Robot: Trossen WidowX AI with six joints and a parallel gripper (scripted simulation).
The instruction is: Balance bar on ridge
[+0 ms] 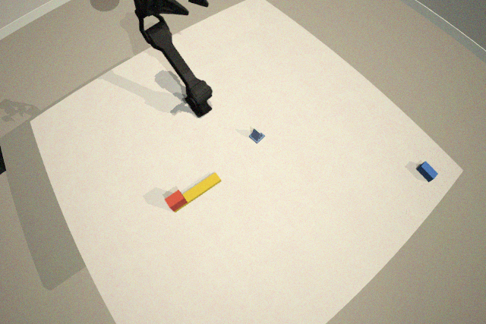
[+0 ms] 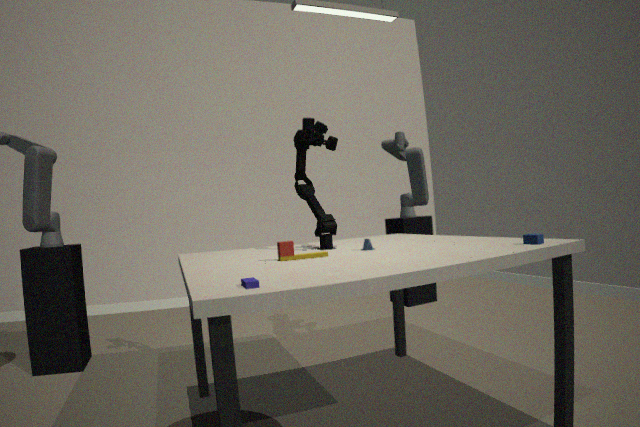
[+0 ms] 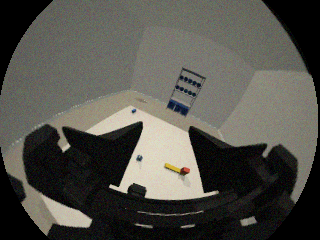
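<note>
The yellow bar [image 1: 202, 187] [image 2: 305, 255] [image 3: 172, 168] lies flat on the table [image 1: 274, 234] [image 2: 413, 267]. A red block [image 1: 175, 199] [image 2: 285, 249] [image 3: 185, 170] sits on one end of it. The small blue-grey ridge [image 1: 257, 135] [image 2: 367, 244] [image 3: 139, 158] stands apart from the bar, between it and the arm's base side, with nothing on it. My gripper [image 1: 197, 10] [image 3: 166, 127] is open and empty, raised high above the table's back edge, far from bar and ridge. In the exterior view its fingers are too small to tell apart.
A blue block [image 1: 427, 171] [image 2: 532, 239] [image 3: 133, 110] lies near a far corner of the table. A small purple block [image 2: 250, 283] lies near the table's front edge in the exterior view. Two grey arms on black pedestals stand beyond the table.
</note>
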